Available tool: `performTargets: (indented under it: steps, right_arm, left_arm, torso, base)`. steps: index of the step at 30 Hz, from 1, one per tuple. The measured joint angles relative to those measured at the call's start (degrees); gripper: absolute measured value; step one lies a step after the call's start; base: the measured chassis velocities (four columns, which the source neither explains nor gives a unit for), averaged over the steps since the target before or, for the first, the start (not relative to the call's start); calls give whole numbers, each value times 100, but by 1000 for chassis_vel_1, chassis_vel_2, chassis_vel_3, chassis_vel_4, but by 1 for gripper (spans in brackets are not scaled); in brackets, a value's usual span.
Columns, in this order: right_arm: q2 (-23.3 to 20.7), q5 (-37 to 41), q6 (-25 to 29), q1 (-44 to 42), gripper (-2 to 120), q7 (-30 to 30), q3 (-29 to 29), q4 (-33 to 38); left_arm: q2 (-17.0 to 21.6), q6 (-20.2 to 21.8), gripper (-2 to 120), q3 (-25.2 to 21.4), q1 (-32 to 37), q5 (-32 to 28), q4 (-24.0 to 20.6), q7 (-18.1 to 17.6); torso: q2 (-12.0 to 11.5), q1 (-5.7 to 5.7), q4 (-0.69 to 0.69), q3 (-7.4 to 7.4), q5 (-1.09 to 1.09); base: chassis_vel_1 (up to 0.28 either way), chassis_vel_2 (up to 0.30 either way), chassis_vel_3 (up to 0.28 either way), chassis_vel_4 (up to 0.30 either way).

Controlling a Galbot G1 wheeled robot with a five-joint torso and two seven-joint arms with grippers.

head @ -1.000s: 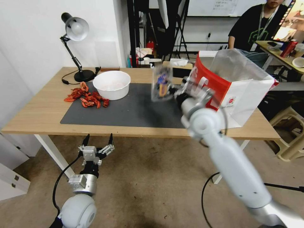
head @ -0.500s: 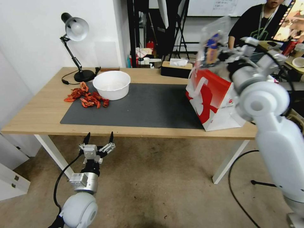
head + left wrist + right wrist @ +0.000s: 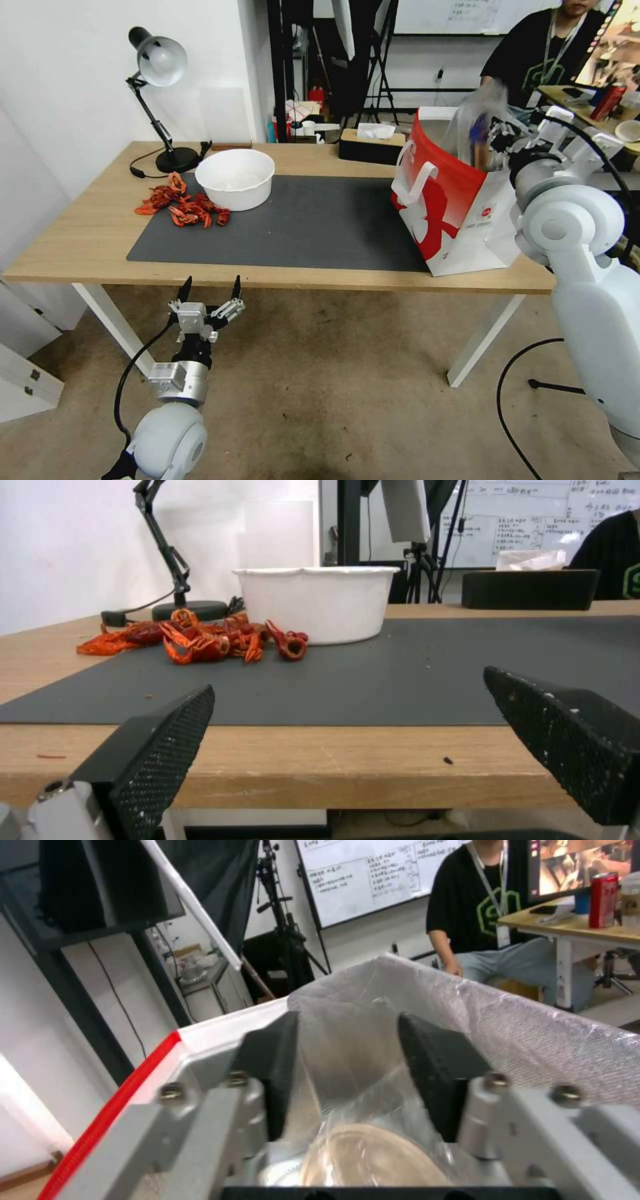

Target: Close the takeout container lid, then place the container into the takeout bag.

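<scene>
Now | right pincer (image 3: 497,137) opening, releasing clear plastic packet down into bag (image 3: 460,200) mouth, foil lining below | left pincer (image 3: 208,293) spread, parked in front of worktop (image 3: 80,240) edge, far from bag

**Where everything sits around my table**

In the head view, the table (image 3: 80,247) crosses the middle of the frame, with the mat (image 3: 300,227) on it. The bowl (image 3: 235,178) stands at the mat's upper left corner, the crayfish pile (image 3: 180,205) just left of it, and the lamp (image 3: 160,107) behind. The takeout bag (image 3: 460,207) stands at the mat's right end, the tissue box (image 3: 371,143) behind it. My right gripper (image 3: 497,137) is releasing a clear plastic packet into the bag's mouth, upper right. My left gripper (image 3: 208,293) hangs in front of the table's front edge, lower left.
</scene>
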Motion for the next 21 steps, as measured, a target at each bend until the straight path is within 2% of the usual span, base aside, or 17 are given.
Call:
performTargets:
  steps: [1,2,5,6,9,10,13,15,18,19,21]
  right_arm:
    - [0,0,0,0,43,0,0,0]
    - [0,2,79,-11,48,-64,13,23]
    - [-11,171,921,-94,61,-772,30,161]
    - [-11,171,921,-94,61,-772,30,161]
    - [-36,336,1762,-323,76,-1870,-12,349]
    - [-36,336,1762,-323,76,-1870,-12,349]
    - [-95,354,2158,-720,90,-2812,-110,577]
    - [-121,324,2233,-866,94,-3024,-150,651]
    - [-219,-115,2437,-1506,100,-3670,-282,927]
    - [-219,-115,2437,-1506,100,-3670,-282,927]
    - [-262,-686,2514,-1904,100,-3837,-352,1085]
  left_arm:
    - [0,0,100,0,0,0,0,0]
    - [2,1,100,0,-4,-3,0,0]
    - [16,2,100,0,-23,-16,-2,0]
    - [16,2,100,0,-23,-16,-2,0]
    - [17,2,100,-1,-35,-23,-3,0]
    - [17,2,100,-1,-35,-23,-3,0]
    - [0,3,100,-5,-27,-24,-5,-1]
    - [-2,3,100,-8,-19,-24,-5,-1]
    - [-3,1,100,-27,-5,-26,-5,-2]
    - [-3,1,100,-27,-5,-26,-5,-2]
    - [-12,-2,100,-33,-3,-25,-5,-2]
  torso:
    - [0,0,0,0,0]
    - [0,0,-1,0,0]
    - [0,0,0,0,-1]
    - [0,0,0,0,-1]
    - [0,-1,0,0,-1]
    - [0,-1,0,0,-1]
    - [0,0,1,0,-1]
    - [0,0,0,0,0]
    - [0,0,-1,0,1]
    - [0,0,-1,0,1]
    - [0,-1,0,-1,-1]
  base:
    - [0,0,0,0]
    - [0,0,0,0]
    - [0,0,0,0]
    - [0,0,0,0]
    - [0,0,0,0]
    - [0,0,0,0]
    - [0,0,0,0]
    - [0,0,0,0]
    - [0,0,0,0]
    - [0,0,0,0]
    - [0,0,0,0]
